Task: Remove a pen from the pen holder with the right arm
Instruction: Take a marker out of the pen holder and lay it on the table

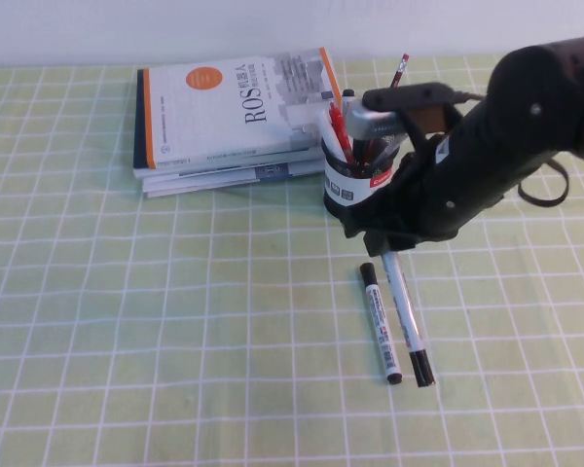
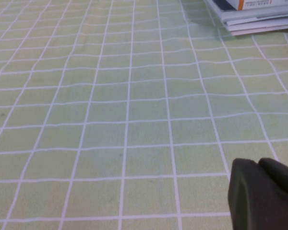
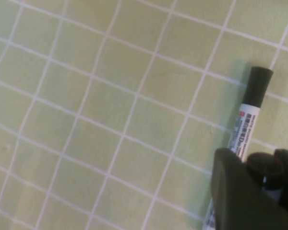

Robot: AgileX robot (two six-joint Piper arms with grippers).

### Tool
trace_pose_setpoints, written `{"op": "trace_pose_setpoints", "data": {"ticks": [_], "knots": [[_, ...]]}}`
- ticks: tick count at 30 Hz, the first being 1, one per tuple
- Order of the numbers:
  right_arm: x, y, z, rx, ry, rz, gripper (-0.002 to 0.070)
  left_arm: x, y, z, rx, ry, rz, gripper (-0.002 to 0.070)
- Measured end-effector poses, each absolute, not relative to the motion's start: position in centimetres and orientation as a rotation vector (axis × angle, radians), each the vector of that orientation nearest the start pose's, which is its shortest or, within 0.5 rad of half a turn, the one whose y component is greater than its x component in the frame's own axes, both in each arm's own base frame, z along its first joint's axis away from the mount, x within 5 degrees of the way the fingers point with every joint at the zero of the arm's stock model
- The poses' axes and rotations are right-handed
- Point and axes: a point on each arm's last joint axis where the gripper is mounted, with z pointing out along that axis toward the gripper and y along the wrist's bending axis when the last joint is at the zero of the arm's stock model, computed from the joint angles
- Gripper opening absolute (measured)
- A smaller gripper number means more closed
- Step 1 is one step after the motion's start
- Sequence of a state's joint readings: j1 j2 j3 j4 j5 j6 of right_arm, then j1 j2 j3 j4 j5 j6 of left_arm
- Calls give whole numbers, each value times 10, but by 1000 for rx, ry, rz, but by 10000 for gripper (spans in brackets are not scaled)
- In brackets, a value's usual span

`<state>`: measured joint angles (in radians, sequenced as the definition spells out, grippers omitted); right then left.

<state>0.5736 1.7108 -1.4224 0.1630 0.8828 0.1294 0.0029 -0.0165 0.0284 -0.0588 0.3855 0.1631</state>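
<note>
A: Where's the pen relative to the right gripper (image 1: 386, 245)?
B: Out of the pen holder (image 1: 355, 183) (others stand in it). The jaws are closed on the pen (image 1: 407, 321) at its top end. It hangs roughly upright, beside a second marker (image 1: 380, 326). The arm is raised above the cloth, just in front of the holder.
A: Left gripper (image 2: 261, 194)?
B: Over bare cloth (image 2: 110, 120), well apart.

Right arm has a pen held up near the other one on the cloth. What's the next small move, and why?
Probably keep the right gripper closed and lower the pen: its held pen seems to hang roughly upright above the cloth beside the other pen, clear of the holder. Left gripper is parked over bare cloth.
</note>
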Motion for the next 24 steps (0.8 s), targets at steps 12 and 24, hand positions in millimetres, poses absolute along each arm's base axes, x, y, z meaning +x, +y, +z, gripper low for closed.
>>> {"op": "trace_pose_setpoints", "data": {"ticks": [12,24], "knots": [[352,202,222,-321,2797,422,107,52,-2,170,115,1877,56,-5],[369,204,191,-233,2789,455,107,52,-2,170,115,1877,56,-5]]}}
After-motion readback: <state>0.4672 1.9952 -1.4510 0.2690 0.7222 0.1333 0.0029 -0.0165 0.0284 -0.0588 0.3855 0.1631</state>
